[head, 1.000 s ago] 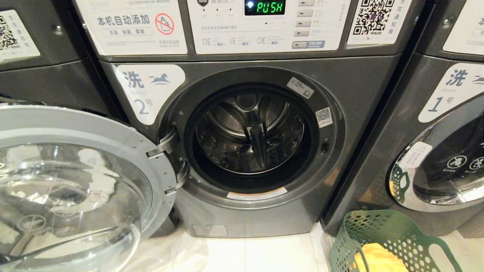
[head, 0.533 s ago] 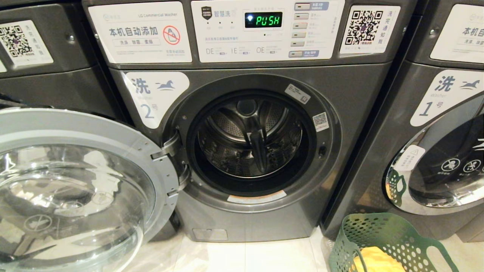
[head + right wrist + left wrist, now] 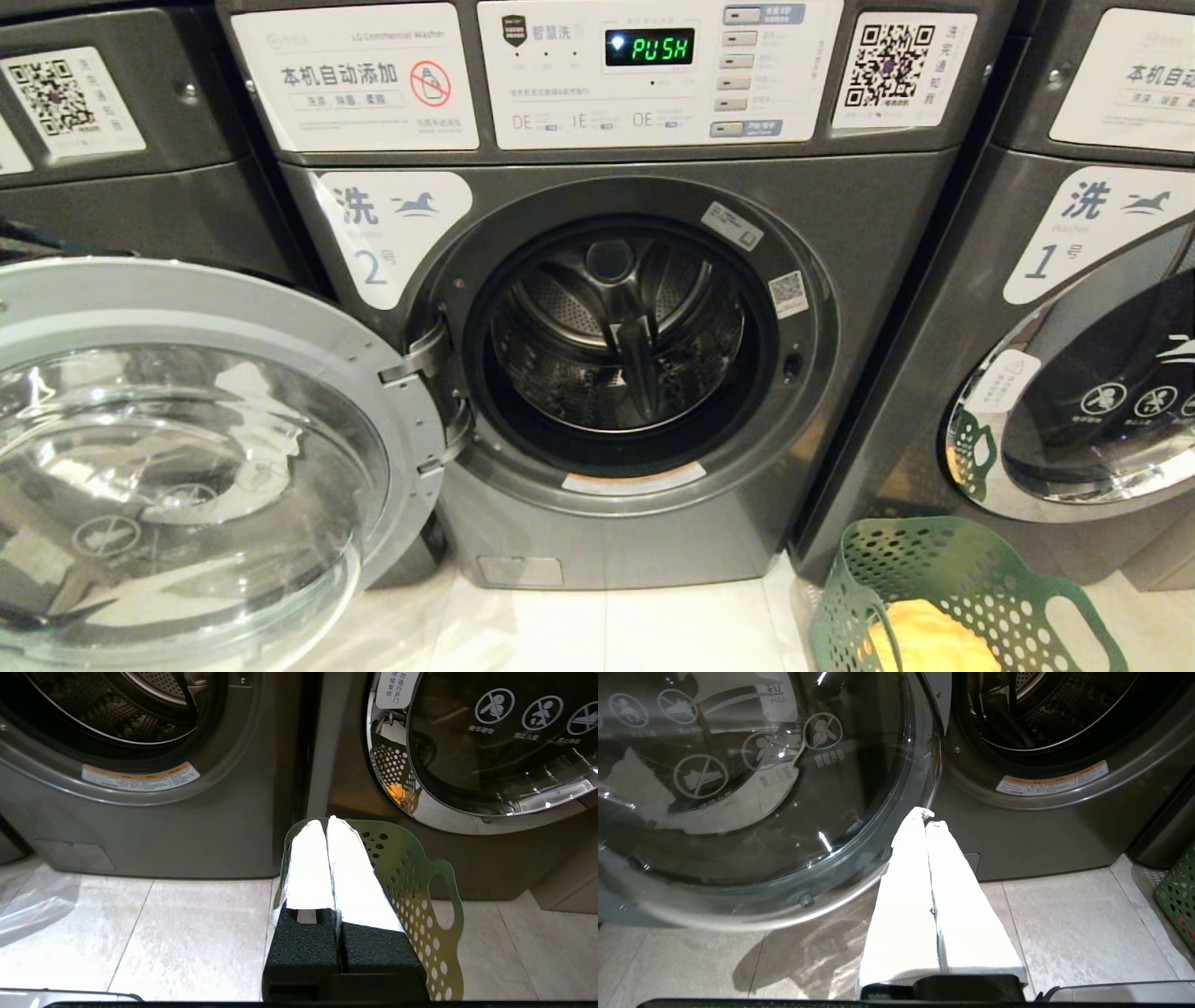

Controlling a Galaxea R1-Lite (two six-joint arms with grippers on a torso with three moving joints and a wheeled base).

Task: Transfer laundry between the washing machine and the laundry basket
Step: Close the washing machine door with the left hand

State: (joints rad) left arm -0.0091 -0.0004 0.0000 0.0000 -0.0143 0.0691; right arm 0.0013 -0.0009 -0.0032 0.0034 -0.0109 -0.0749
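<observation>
laundry: a yellow-orange garment (image 3: 924,637) lies in the laundry basket (image 3: 943,569), on the floor tiles (image 3: 653,630) near the camera at the robot's right; nothing else of the load shows.
left pincer: (image 3: 924,817) clenched on nothing, low over the floor just beside the rim of the open door (image 3: 187,448).
right pincer: (image 3: 324,823) clenched on nothing, over the basket's near rim.
washing machine: (image 3: 616,345) labelled "2", behind the tiles, door swung wide to the robot's left; the drum (image 3: 621,341) looks empty.
risk, door: the open door stands so close to the left pincer that a sideways move of that arm would likely knock the glass.
risk, basket: a reach with tips clenched would probably push the cloth down or nudge the light basket rather than take anything.
risk, drum lip: a dangling garment could snag on the dark door seal and drop on the tiles.
hidden, basket: its bottom is cut off by the head view's edge, so whatever lies under the yellow piece cannot be told.
hidden, drum: the lower front is in shadow; a dark item there would not show.
hidden, arms: neither is in the head view.
</observation>
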